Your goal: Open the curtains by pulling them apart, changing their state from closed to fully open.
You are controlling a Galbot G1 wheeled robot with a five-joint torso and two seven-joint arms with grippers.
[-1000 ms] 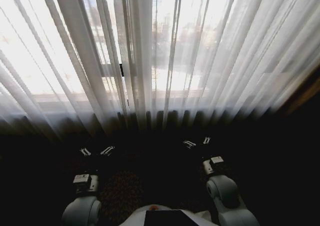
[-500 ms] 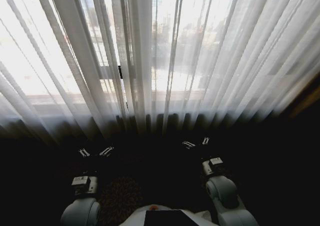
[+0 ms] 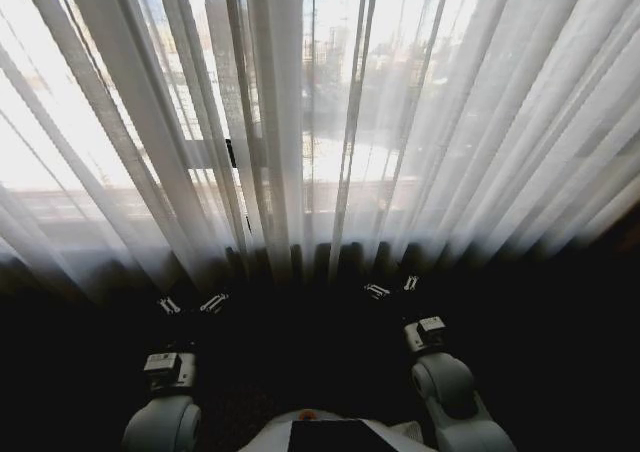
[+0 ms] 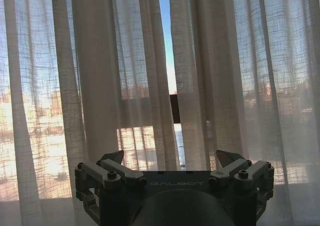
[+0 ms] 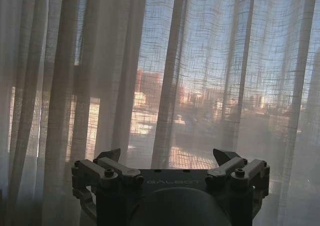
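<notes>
A dark window frame bar (image 4: pixel 174 108) shows in the left wrist view, with a strip of pale blue sky (image 4: pixel 165 16) above it. In the head view a small dark piece of the window frame shows through the gap between the curtains, and the floor (image 3: pixel 560 352) along the bottom lies in deep shadow. In the right wrist view, hazy city buildings (image 5: pixel 150 83) stand outside, lit in warm orange, under a blue sky.
</notes>
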